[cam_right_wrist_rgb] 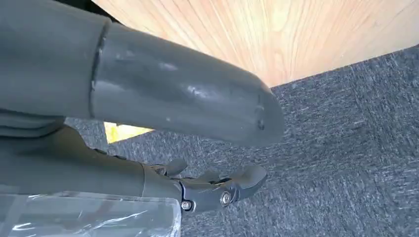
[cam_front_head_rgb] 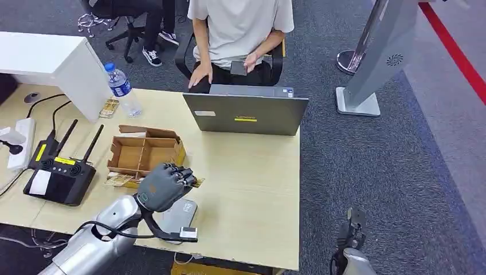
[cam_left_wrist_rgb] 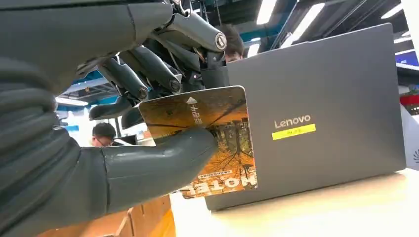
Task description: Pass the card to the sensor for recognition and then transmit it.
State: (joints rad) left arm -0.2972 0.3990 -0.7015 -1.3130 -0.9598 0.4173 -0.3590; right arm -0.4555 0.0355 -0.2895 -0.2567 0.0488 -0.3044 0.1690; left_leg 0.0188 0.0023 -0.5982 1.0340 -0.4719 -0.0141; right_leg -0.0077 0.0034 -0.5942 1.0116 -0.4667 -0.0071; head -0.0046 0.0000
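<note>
Left hand (cam_front_head_rgb: 163, 186) pinches the hotel key card (cam_left_wrist_rgb: 207, 138) between thumb and fingers, above the table (cam_front_head_rgb: 252, 189) near the grey card reader (cam_front_head_rgb: 182, 213). Card looks thin, stiff, slick (grip flat faces). Left wrist view reveals its print; head view hides it. Right hand (cam_right_wrist_rgb: 217, 190) hangs empty, fingers loosely apart.

A light wooden table (cam_front_head_rgb: 252, 195) stands on grey carpet (cam_front_head_rgb: 372, 160). On it, an open grey laptop (cam_front_head_rgb: 246, 113) stands near the far edge, with a water bottle (cam_front_head_rgb: 122, 89) and a white box (cam_front_head_rgb: 63, 66) to its left. A cardboard divider tray (cam_front_head_rgb: 144, 154) sits mid-table, a black remote controller and a white power strip (cam_front_head_rgb: 17, 140) further left, and a grey sensor (cam_front_head_rgb: 182, 215) lies at the near edge.
</note>
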